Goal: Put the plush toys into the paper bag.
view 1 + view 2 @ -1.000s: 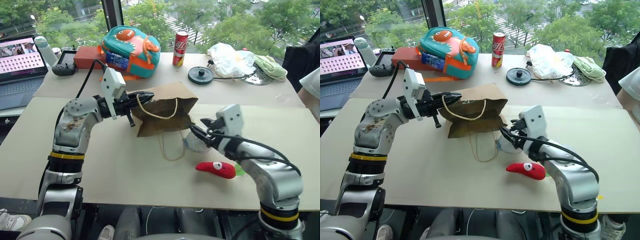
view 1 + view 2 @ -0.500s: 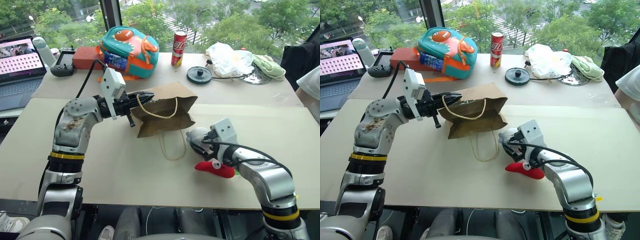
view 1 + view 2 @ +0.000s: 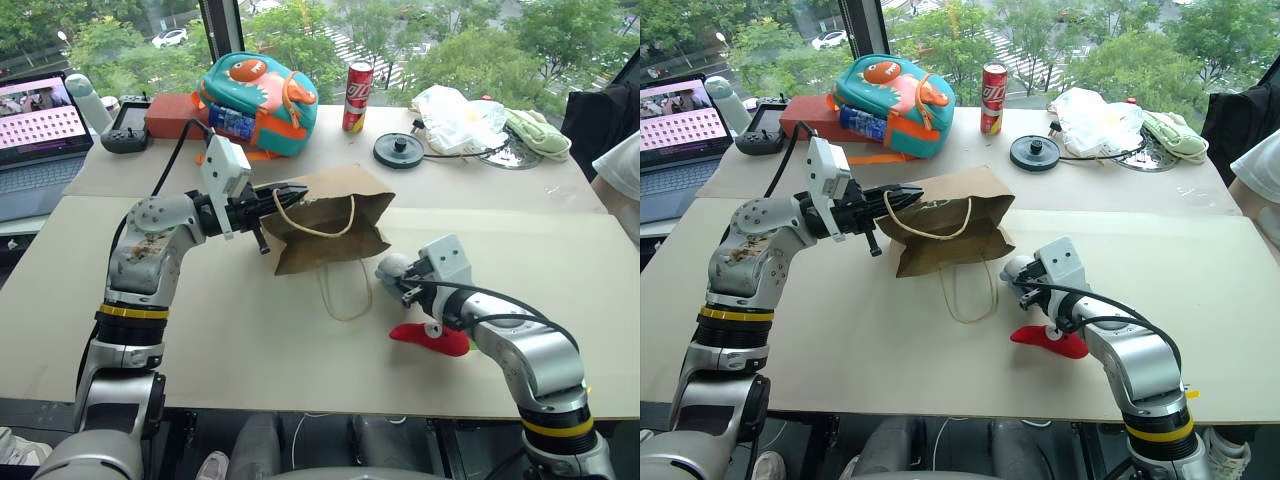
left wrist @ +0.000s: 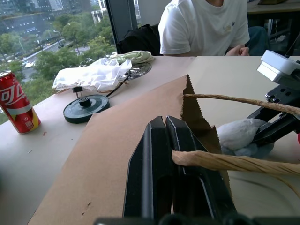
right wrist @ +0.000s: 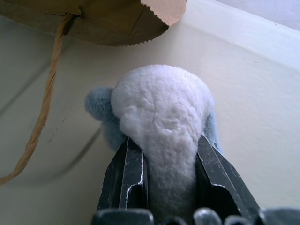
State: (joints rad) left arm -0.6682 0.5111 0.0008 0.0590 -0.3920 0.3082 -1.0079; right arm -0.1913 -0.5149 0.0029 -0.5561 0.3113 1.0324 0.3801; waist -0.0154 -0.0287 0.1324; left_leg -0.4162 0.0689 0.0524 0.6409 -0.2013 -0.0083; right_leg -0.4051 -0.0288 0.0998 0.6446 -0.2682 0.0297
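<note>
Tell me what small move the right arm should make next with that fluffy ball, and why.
Probably lift the fluffy grey-blue ball a little and carry it toward the paper bag's mouth. The right pincer is shut on the ball, which sits on the table just outside the opening, and the left pincer holds the bag's rope handle. The red chili plush still lies beside the right arm.

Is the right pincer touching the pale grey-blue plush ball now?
Touching. In the right wrist view both fingers of the right pincer press into the sides of the pale grey-blue plush ball, squeezing it between them.
</note>
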